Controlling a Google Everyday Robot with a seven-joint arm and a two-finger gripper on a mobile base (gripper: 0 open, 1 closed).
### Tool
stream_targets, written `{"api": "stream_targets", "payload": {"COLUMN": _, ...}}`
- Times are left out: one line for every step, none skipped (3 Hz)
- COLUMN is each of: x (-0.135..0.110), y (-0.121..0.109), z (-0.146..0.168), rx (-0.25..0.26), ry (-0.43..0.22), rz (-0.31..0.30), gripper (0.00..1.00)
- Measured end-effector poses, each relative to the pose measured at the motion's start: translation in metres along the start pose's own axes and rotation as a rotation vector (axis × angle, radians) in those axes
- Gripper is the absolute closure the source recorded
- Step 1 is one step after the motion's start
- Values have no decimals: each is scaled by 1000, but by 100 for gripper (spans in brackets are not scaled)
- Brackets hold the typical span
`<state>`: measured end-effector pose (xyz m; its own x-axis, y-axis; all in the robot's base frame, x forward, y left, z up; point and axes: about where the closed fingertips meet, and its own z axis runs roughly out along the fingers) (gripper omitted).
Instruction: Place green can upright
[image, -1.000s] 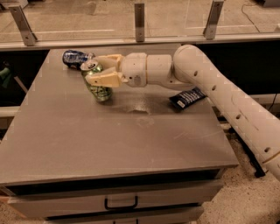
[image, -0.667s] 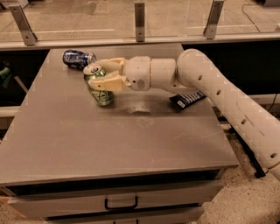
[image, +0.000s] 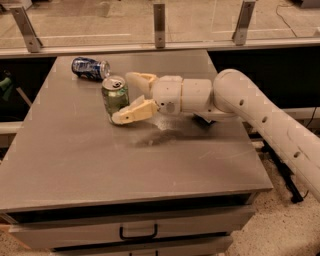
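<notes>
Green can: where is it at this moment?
In the camera view the green can stands upright at the far left of the table, just in front of the lying blue can, between the open jaws of the gripper.

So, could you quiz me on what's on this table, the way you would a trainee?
1. True or false: the green can lies on its side on the table.
2. Where is the dark blue can? A) standing at the front edge; B) lying near the far-left corner, behind the green can; C) held between the fingers.
3. Fill in: the gripper reaches in from the right, its fingers open on either side of the ___ can.

Key: 1 false, it stands upright; 2 B; 3 green.
</notes>
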<state>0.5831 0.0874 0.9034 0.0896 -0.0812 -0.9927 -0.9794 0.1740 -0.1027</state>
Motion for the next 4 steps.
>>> {"api": "stream_targets", "payload": {"x": -10, "y": -14, "z": -20, "rx": 81, "ry": 97, "rz": -11, "gripper": 0}}
{"api": "stream_targets", "payload": {"x": -50, "y": -42, "z": -57, "rx": 200, "ry": 251, "rz": -68, "gripper": 0}}
{"api": "stream_targets", "payload": {"x": -112, "y": -79, "z": -97, "rx": 371, "ry": 382, "rz": -163, "gripper": 0}}
{"api": "stream_targets", "payload": {"x": -212, "y": -111, "z": -166, "rx": 667, "ry": 506, "rz": -290, "gripper": 0}}
